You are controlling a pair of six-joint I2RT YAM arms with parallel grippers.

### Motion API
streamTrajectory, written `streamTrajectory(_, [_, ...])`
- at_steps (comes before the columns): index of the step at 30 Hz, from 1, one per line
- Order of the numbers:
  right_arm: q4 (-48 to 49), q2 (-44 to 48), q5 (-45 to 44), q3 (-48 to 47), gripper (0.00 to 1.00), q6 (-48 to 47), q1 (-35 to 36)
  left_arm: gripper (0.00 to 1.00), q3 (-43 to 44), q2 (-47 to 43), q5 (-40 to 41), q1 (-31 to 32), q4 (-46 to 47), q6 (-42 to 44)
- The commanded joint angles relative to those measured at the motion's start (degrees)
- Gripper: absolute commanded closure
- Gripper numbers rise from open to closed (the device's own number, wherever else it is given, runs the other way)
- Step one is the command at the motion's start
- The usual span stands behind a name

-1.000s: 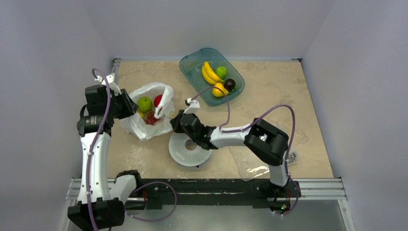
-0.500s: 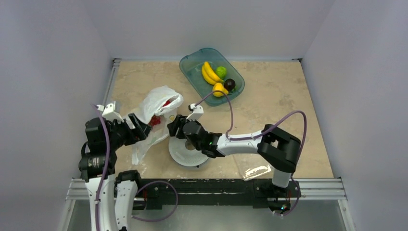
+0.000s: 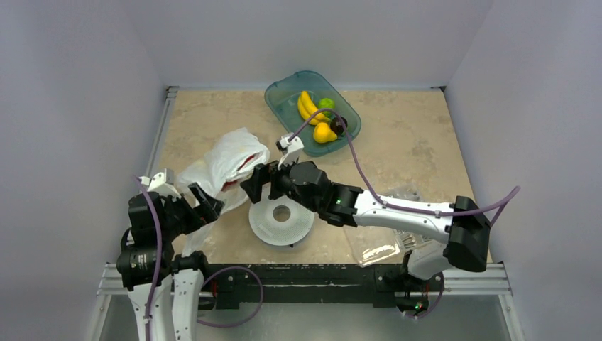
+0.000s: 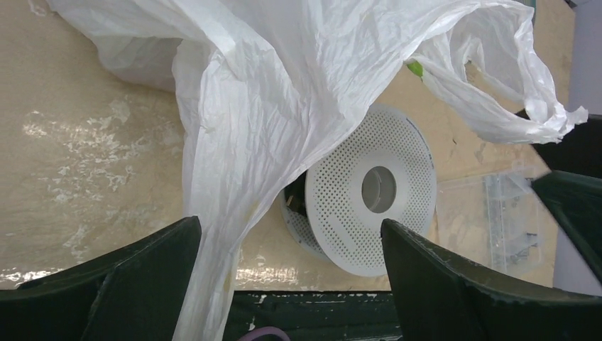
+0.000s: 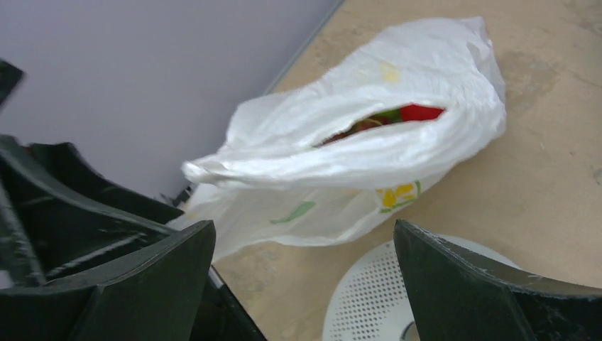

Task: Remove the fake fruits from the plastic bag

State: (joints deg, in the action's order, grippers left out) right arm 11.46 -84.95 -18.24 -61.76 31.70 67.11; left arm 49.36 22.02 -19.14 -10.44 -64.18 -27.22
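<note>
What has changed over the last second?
The left gripper drew back toward the near edge, and the plastic bag came with it, its mouth narrowing to a slit. The right gripper opened beside the bag, its arm now stretched out. The tray and perforated disc have not moved.

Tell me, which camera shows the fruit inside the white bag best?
The right wrist view: red fruit and some green show through the narrow mouth of the bag. The top view catches only a red sliver; the left wrist view shows just bag plastic.
</note>
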Motion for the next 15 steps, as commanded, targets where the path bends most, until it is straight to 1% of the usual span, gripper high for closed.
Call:
streamTrajectory(1, [-6.1, 2.0, 3.4, -7.8, 0.01, 4.1, 0.2, 0.0, 3.5, 0.6, 3.8, 0.0, -0.6, 2.0])
streamTrajectory(4, [-9.2, 0.6, 1.9, -11.7, 0.01, 14.4, 0.1, 0.0, 5.7, 2.2, 6.1, 0.0, -1.6, 3.4])
streamTrajectory(5, [-9.8, -0.1, -0.7, -12.9, 0.01, 16.6, 0.1, 0.0, 6.0, 3.6, 6.0, 0.0, -2.0, 3.8])
streamTrajectory(7, [-10.2, -2.3, -2.7, -15.2, 0.01, 19.0, 0.2, 0.0, 6.5, 6.3, 4.7, 0.0, -3.1, 4.4])
streamTrajectory(9, [-11.2, -4.8, -0.7, -17.8, 0.01, 24.0, 0.0, 0.0, 7.2, 8.0, 3.5, 0.0, -3.9, 5.7])
streamTrajectory(11, [-14.8, -6.9, -1.7, -20.6, 0.01, 25.9, 0.0, 0.0, 7.7, 8.0, 3.5, 0.0, -3.5, 6.9])
streamTrajectory(12, [-16.7, -7.5, -3.0, -21.4, 0.01, 27.0, 0.0, 0.03, 8.2, 7.9, 3.8, 0.0, -3.4, 7.3])
streamTrajectory(15, [-16.6, -7.8, -4.5, -20.0, 0.01, 28.7, 0.2, 0.12, 9.0, 8.7, 4.7, 0.1, -3.1, 7.7])
